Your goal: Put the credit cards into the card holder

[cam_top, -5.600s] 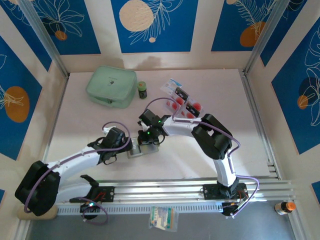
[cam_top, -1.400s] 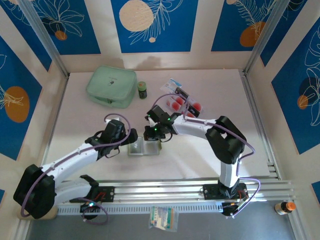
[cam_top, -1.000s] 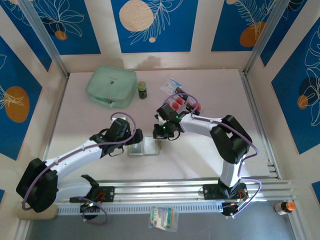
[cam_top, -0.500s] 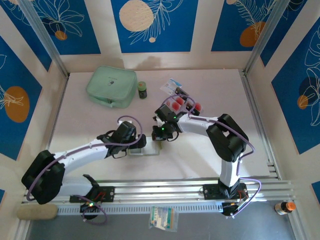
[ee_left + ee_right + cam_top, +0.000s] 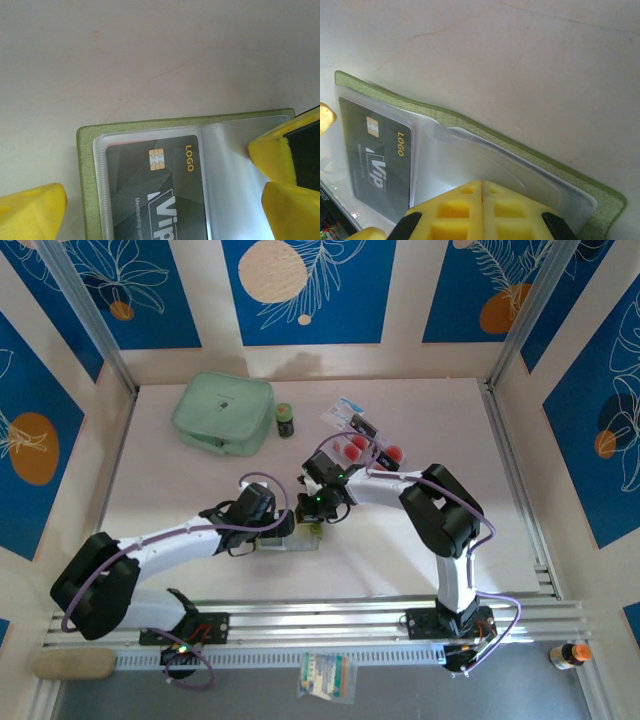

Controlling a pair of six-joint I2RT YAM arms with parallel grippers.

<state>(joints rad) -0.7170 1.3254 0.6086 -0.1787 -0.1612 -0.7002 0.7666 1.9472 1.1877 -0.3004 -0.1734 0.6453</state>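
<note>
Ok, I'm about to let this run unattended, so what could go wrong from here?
The right claw, shut, rests on the empty clear sleeve of the card holder; sliding could crease the sleeve or drag the holder. The open left claw straddles the holder, so a finger might nudge the black card already sleeved.

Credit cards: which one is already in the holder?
The black VIP card, sleeved in the card holder; the red-dot plastic packs lie loose on the table.
</note>
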